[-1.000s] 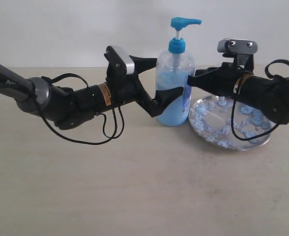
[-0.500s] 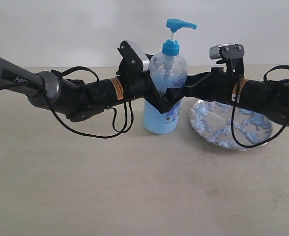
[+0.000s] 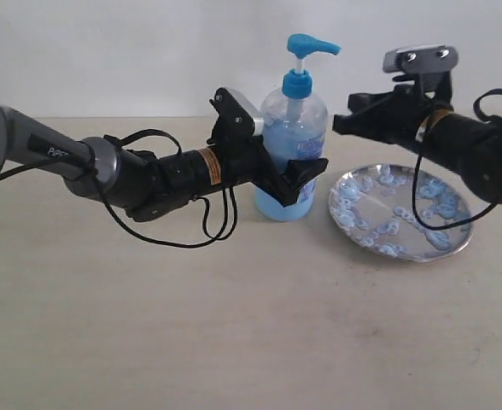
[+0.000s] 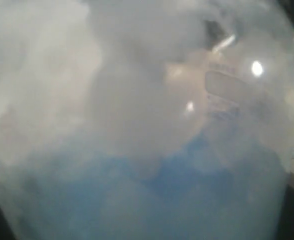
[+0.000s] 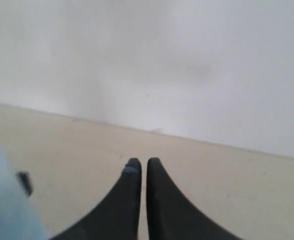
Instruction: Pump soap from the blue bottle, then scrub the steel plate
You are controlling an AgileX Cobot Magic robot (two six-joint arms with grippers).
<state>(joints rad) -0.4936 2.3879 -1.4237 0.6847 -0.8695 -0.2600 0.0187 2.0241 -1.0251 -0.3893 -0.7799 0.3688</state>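
The blue bottle (image 3: 292,128) stands upright on the table, light blue soap (image 3: 278,201) in its lower half, blue pump head (image 3: 312,44) on top. My left gripper (image 3: 298,164) reaches in from the left and is shut around the bottle's body; one black finger (image 3: 300,173) crosses its front. The bottle (image 4: 147,120) fills the left wrist view as a blur. My right gripper (image 3: 338,122) hovers shut and empty right of the bottle's shoulder, below pump height; its fingertips (image 5: 133,167) nearly touch. The steel plate (image 3: 422,239) lies to the right, dotted with soapy blobs (image 3: 358,201).
A beige table (image 3: 234,325) runs to a white wall (image 3: 106,51) behind. Black cables (image 3: 191,235) hang under the left arm, and another loops over the plate (image 3: 417,205) from the right arm. The bottle's pale edge (image 5: 2,205) shows in the right wrist view.
The bottle has shifted left, away from the plate, with my left gripper closing round it. My right gripper has pulled back to the right and risen.
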